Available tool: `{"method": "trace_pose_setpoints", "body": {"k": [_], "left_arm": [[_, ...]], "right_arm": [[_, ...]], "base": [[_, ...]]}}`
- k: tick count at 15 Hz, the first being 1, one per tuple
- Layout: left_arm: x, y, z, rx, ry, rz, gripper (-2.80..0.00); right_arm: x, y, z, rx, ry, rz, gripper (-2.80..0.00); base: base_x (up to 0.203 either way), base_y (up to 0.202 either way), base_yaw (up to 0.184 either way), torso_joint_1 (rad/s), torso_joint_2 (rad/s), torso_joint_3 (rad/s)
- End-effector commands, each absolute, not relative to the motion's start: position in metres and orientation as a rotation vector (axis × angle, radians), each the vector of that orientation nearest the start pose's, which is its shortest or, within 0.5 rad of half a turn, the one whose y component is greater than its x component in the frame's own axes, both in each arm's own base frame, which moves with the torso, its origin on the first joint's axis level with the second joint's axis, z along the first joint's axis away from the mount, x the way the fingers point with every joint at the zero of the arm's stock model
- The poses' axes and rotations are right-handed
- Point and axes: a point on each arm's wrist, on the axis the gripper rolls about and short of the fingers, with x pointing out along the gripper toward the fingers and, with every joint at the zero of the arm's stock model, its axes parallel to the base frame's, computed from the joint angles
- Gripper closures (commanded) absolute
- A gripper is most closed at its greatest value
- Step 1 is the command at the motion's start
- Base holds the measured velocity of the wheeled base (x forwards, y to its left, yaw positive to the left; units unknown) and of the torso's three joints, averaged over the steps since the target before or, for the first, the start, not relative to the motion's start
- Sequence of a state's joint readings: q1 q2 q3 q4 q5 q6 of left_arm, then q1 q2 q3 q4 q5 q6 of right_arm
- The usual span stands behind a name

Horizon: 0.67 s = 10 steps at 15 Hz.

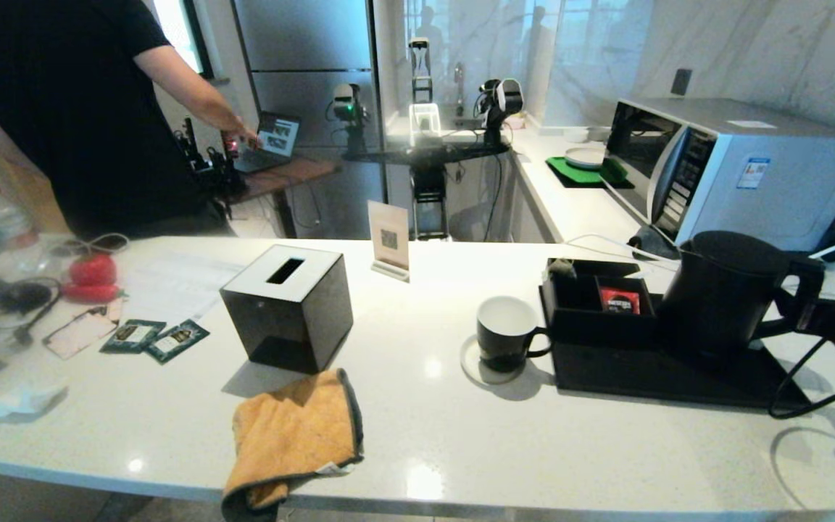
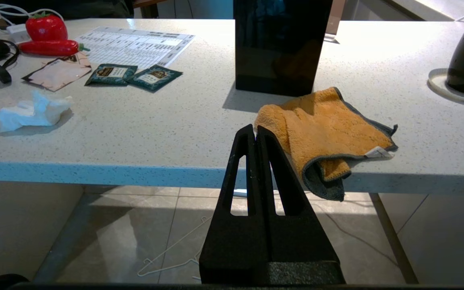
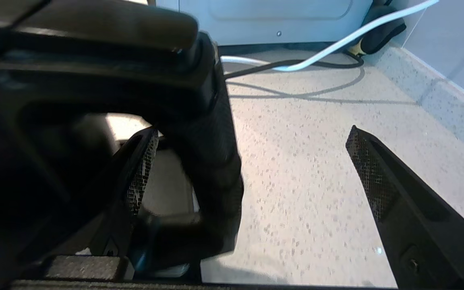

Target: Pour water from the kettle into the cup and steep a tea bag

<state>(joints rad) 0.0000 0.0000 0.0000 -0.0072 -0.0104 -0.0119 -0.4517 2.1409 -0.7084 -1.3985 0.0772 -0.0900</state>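
Note:
The tall matte black kettle [image 1: 722, 290] stands on a black tray [image 1: 671, 380] at the right of the counter. My right gripper [image 1: 817, 308] is open at its looped handle [image 3: 210, 157]. The handle sits between the two fingers, close to one mesh pad [image 3: 141, 177] and far from the other. The black cup [image 1: 504, 333], white inside, rests on a round coaster left of the tray, its handle toward the tray. A small grey-green pouch [image 1: 561, 268] pokes up in the tray's organizer, near a red sachet [image 1: 619, 299]. My left gripper [image 2: 256, 129] is shut and empty, parked higher than the counter's front edge.
A black tissue box [image 1: 288, 304] and an orange cloth [image 1: 294, 435] lie mid-counter, the cloth hanging over the edge. Two green packets [image 1: 155, 337], papers and red toys sit far left. A microwave [image 1: 722, 167] stands behind the kettle. A black cable [image 1: 802, 395] loops by the tray.

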Motion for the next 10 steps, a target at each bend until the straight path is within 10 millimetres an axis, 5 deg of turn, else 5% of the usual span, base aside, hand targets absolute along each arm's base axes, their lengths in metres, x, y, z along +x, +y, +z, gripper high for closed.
{"method": "trace_pose_setpoints", "body": {"k": [1,10], "left_arm": [[-0.023,0.0,0.076,-0.012,-0.006,-0.011,0.0],[-0.023,0.0,0.076,-0.012,-0.006,-0.011,0.0]], "right_arm": [[0.334,-0.161,0.085,-0.085,0.032,-0.373,-2.8],[0.349,-0.166,0.087,-0.09,-0.008,-0.368,-2.8]], "base": [[0.0,0.0,0.0,0.0,0.0,0.0],[0.0,0.0,0.0,0.0,0.0,0.0]]}}
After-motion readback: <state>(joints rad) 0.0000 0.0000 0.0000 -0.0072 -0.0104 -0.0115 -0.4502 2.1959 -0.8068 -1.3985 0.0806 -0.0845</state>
